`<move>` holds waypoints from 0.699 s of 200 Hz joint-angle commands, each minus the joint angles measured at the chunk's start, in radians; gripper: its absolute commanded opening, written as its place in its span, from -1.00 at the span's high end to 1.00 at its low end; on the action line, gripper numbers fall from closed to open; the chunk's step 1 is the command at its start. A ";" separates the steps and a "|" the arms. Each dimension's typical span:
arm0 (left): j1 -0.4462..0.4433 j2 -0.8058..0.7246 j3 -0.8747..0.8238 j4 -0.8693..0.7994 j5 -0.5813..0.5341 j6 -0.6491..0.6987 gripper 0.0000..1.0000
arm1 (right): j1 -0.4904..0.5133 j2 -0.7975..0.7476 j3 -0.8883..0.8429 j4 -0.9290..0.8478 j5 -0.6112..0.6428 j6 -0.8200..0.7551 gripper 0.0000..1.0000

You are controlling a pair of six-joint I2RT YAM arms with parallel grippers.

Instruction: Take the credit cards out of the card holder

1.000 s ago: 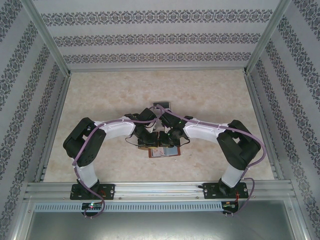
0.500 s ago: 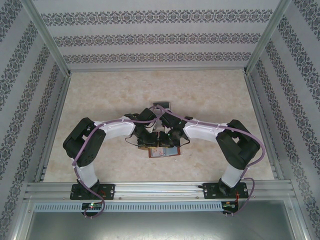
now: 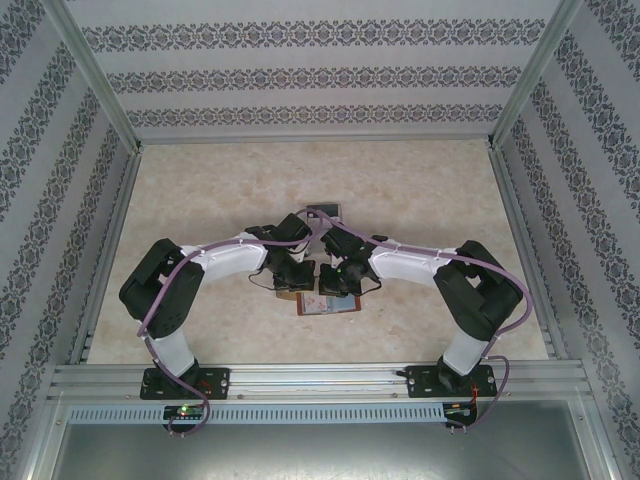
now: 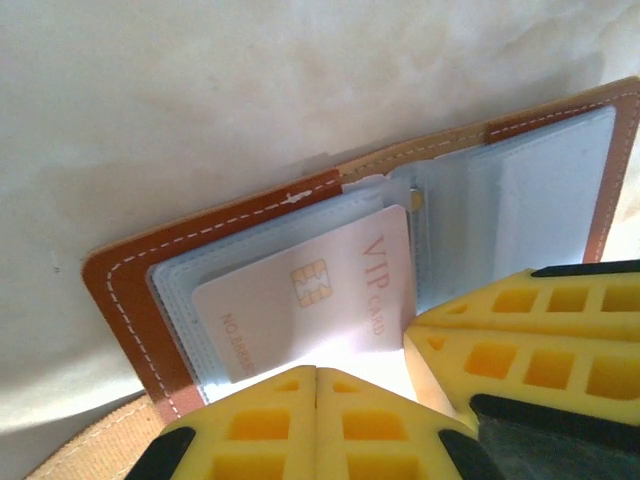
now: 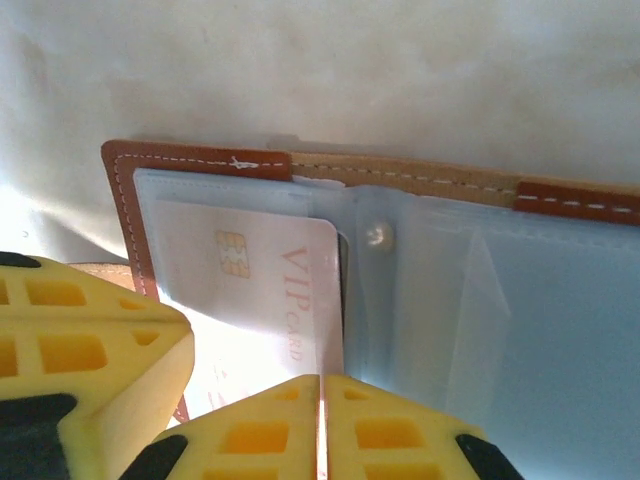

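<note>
ok so the right hand [image 5: 322, 378] has its yellow pads squeezed right together, and the near edge of the card [image 5: 250, 280] runs straight into that seam, so it looks pinched by the corner closest to the fold. The left hand [image 4: 316, 372] is clamped tight too, pads flat against each other. Its tip sits at the near edge of the same leaf, just beside the right hand, and I can't tell if anything's caught in it. The card is pale pinkish white with a gold chip and "VIP CARD" printed on it. Glare near the pads hides how far it's out of its sleeve. It's on one leaf of the card holder [image 5: 125, 200], which lies open and flat on the worktop [image 4: 200, 100]: brown leather, white stitching, with clear pockets [image 5: 520, 300] on the other leaf. From above, both arms bend inward and meet mid-worktop, with the card holder under the hands and its near edge poking out toward the bases. A small grey rectangle [image 3: 322, 211] lies just beyond the hands, apart from the holder.
</note>
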 commanded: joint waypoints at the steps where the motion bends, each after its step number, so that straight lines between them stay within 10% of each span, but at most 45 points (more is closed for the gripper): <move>1: -0.012 -0.009 -0.002 -0.048 -0.033 0.028 0.95 | -0.006 -0.013 -0.012 0.019 -0.017 0.014 0.77; 140: -0.006 0.021 0.004 -0.082 -0.056 0.057 0.96 | -0.008 -0.053 0.013 -0.076 0.058 -0.008 0.21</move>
